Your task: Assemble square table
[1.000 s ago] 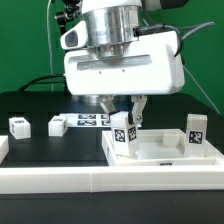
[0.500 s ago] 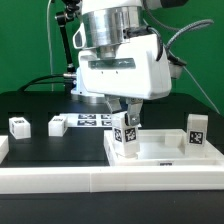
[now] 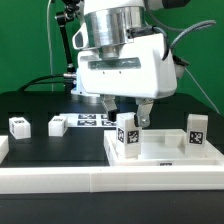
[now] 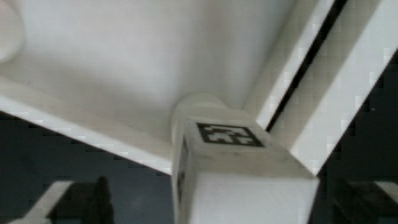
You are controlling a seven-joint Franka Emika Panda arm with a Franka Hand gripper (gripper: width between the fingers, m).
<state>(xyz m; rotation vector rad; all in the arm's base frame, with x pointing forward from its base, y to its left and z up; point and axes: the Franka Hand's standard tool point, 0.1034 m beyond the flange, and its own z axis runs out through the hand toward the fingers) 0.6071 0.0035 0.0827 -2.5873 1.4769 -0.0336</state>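
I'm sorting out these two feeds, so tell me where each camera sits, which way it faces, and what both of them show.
Exterior view: off the arm, set low, looking roughly level at the white slab; the arm's end and the open claw show.
Wrist view: on the wrist, looking down at a tagged leg standing on the white slab; both fingertips show at the bottom corners.
Shared: the tagged leg and the white slab.

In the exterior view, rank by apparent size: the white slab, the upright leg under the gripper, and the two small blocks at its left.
1. White square plastic slab
2. Upright white tagged leg block
3. Leftmost small white block and its neighbour block: alike; farther back, true size unsure.
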